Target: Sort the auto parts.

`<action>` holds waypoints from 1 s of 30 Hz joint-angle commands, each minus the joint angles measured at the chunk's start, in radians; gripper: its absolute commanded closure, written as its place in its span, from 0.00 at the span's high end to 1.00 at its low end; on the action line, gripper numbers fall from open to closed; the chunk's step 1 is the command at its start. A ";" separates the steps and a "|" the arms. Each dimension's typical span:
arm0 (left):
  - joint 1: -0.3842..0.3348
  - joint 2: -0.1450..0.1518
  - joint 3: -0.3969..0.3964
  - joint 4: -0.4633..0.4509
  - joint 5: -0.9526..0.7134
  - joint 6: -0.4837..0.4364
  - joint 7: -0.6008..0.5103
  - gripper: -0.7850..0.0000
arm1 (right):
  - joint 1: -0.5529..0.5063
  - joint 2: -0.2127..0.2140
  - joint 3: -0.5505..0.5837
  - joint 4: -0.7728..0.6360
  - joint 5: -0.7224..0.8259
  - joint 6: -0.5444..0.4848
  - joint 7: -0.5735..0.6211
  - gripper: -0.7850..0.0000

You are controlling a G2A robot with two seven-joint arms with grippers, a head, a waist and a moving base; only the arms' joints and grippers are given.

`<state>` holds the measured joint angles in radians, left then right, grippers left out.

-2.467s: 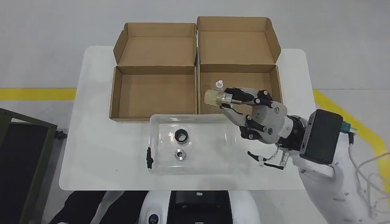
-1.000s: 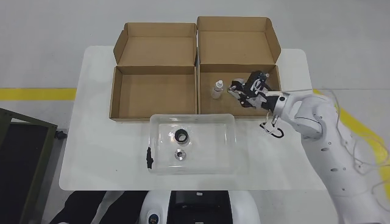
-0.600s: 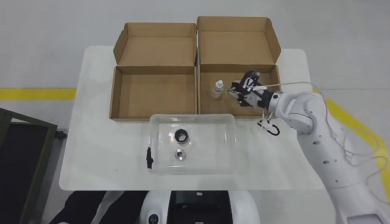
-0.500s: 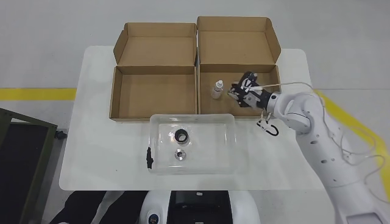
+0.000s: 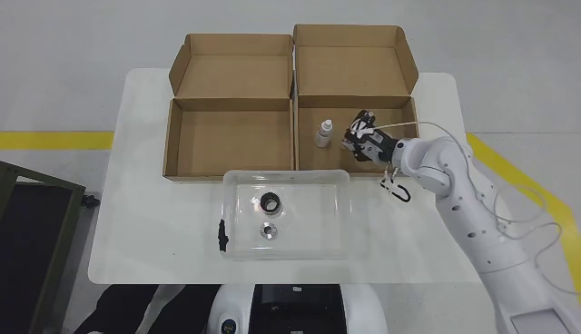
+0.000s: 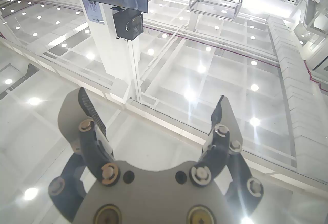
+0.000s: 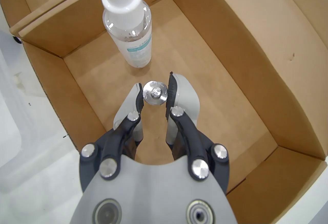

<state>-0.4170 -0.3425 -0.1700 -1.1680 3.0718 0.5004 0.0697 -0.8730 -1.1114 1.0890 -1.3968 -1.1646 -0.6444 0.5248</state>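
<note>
Gripping a small metal part [image 7: 154, 93], the right hand [image 5: 361, 140] sits inside the right box [image 5: 395, 121], just right of the upright bottle [image 5: 324, 134]. Left hand [image 6: 153, 112]: spread wide, holding nothing. Clear tray [image 5: 300, 243] lies nearer, on the tabletop [image 5: 145, 198].

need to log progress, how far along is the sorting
Done: a spray bottle stands upright in the right cardboard box. In hand: the right end effector is shut on a small round metal part over that box's floor, beside the bottle, not yet released. Left: a black ring and a silver ring-shaped part lie in the clear bin nearest the robot.
</note>
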 commanded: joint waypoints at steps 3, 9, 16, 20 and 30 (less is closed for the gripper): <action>0.000 0.000 0.000 0.000 0.000 0.000 0.000 1.00 | 0.010 -0.004 -0.016 0.012 -0.004 0.004 0.003 0.09; 0.000 0.000 0.000 0.000 0.000 0.000 0.000 1.00 | 0.014 -0.006 -0.031 0.011 -0.025 0.012 0.009 0.35; 0.000 0.000 0.000 0.000 0.000 0.000 0.000 1.00 | 0.002 -0.003 -0.021 -0.009 -0.024 0.013 0.004 0.47; 0.000 0.000 0.000 0.000 0.000 0.000 0.000 1.00 | -0.026 0.005 0.011 -0.069 -0.025 0.012 -0.011 0.48; 0.000 0.000 0.000 0.000 0.000 0.000 0.000 1.00 | -0.153 0.037 0.124 -0.311 -0.031 -0.014 -0.024 0.49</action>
<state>-0.4170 -0.3425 -0.1700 -1.1680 3.0718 0.5004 0.0697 -1.0136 -1.0771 1.2053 -1.6870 -1.1960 -0.6545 0.5020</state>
